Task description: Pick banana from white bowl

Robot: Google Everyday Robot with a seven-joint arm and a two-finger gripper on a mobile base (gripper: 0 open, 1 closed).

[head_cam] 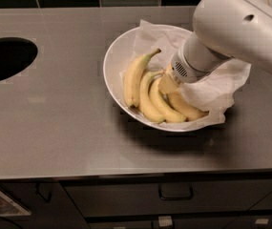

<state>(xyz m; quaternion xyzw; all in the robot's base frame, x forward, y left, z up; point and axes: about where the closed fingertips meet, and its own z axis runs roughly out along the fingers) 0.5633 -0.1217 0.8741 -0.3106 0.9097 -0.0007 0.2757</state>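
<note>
Reaching into white bowl (112, 63) | end effector (167, 83) against banana (166, 109) | grip: cannot tell

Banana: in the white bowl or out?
In. The banana lies in the white bowl beside other bananas; the gripper sits over their stem ends.
</note>
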